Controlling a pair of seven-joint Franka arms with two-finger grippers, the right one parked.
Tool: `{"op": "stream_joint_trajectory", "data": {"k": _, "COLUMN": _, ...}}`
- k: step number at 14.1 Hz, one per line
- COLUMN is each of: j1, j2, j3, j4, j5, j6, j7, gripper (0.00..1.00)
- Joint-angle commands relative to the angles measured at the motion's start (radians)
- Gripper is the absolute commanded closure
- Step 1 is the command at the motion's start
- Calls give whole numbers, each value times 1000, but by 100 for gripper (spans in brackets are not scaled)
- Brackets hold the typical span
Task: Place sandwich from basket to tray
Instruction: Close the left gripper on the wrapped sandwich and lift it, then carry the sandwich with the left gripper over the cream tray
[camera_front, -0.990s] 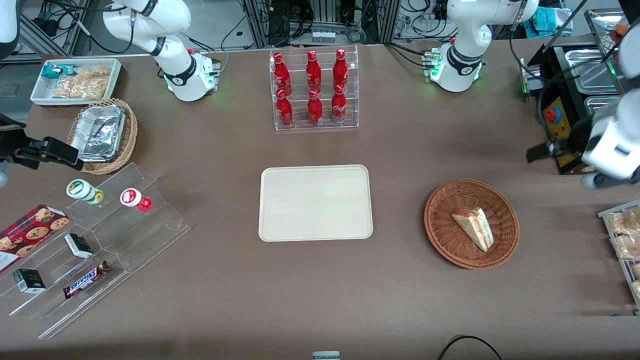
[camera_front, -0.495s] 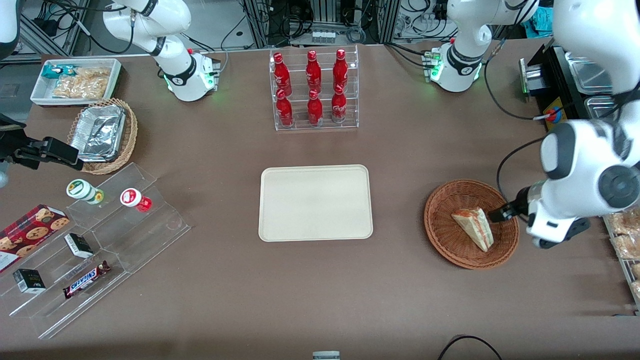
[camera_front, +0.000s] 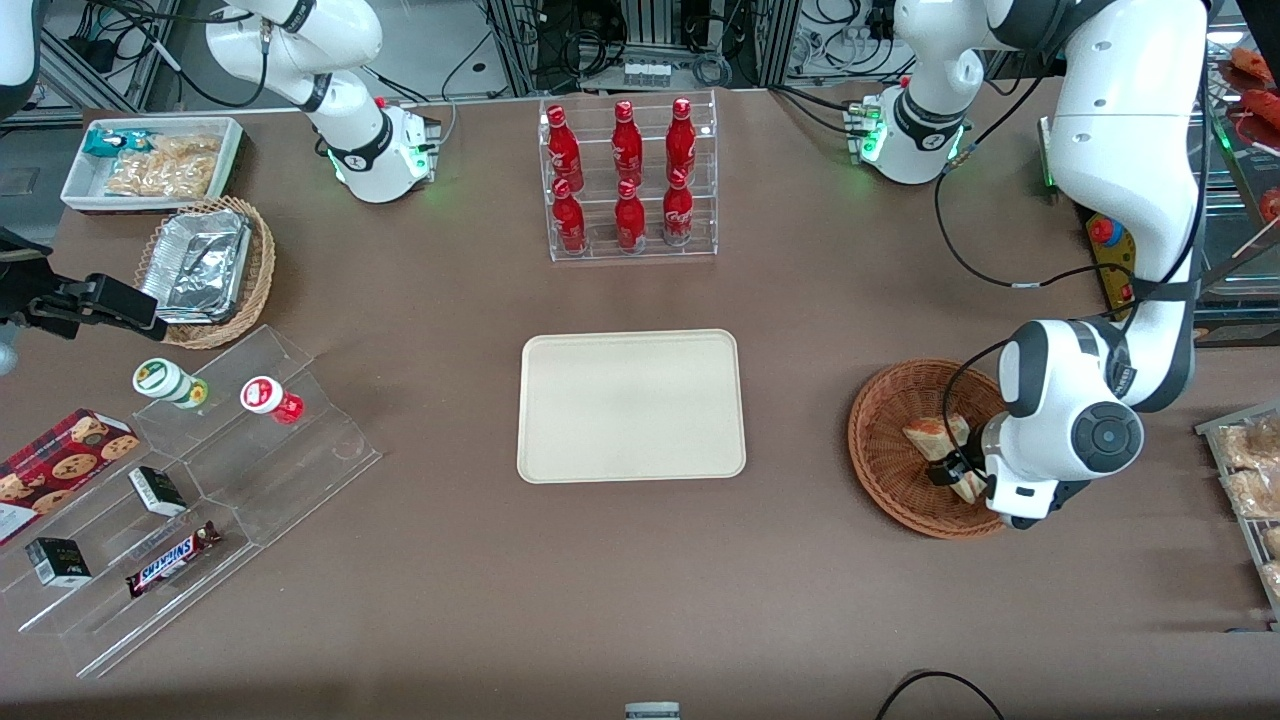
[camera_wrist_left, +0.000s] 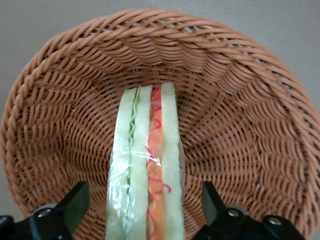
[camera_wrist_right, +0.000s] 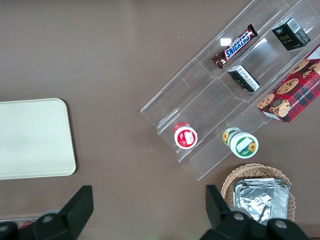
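- Item, sandwich (camera_wrist_left: 147, 165): we find the wedge lying in the basket (camera_wrist_left: 240, 125), cut edge up, bread, green and red-pink layers showing under clear film.
- Item, gripper (camera_wrist_left: 145, 207): we hold it low over the basket with the fingers (camera_wrist_left: 75, 202) spread apart, one on each bread face of the wedge, neither touching yet as far as we can tell.
- Step in hand: the grasp. We judge it best to stay centred on the wedge, come down a little more, and close gently across the bread faces; the film looks slippery and the bread soft, so a hard squeeze risks crushing it.
- Item, tray (camera_front: 631, 405): bare, well apart from the basket, toward the parked arm's end.
- Surface: brown table (camera_front: 800, 600), matte.
- Surroundings: rack of red bottles (camera_front: 626, 178) farther from the front camera than the tray; clear stepped display (camera_front: 200, 500) with snacks toward the parked arm's end.
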Motion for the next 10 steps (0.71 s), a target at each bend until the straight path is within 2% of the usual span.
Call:
{"op": "stream_joint_trajectory", "data": {"k": 1, "j1": -4, "j2": -23, "j3": 3, "j4": -30, "j5": -9, "j6": 22, "j7": -20, "gripper": 50}}
{"op": "stream_joint_trajectory", "data": {"k": 2, "j1": -4, "j2": -29, "j3": 2, "j4": -30, "j5": -9, "j6": 19, "j7": -36, "gripper": 62}}
{"op": "stream_joint_trajectory", "data": {"k": 3, "j1": -4, "j2": -36, "j3": 2, "j4": -26, "j5": -9, "j6": 14, "j7": -53, "gripper": 70}}
{"op": "stream_joint_trajectory", "data": {"k": 5, "j1": -16, "j2": -70, "j3": 2, "j4": -1, "j5": -8, "j6": -25, "j7": -58, "gripper": 73}}
{"op": "stream_joint_trajectory", "data": {"k": 7, "j1": -65, "j2": -85, "j3": 2, "j4": 80, "j5": -9, "j6": -142, "j7": -58, "gripper": 72}}
{"op": "stream_joint_trajectory", "data": {"k": 10, "j1": -194, "j2": -72, "j3": 2, "j4": 203, "j5": -9, "j6": -265, "j7": -122, "gripper": 72}}
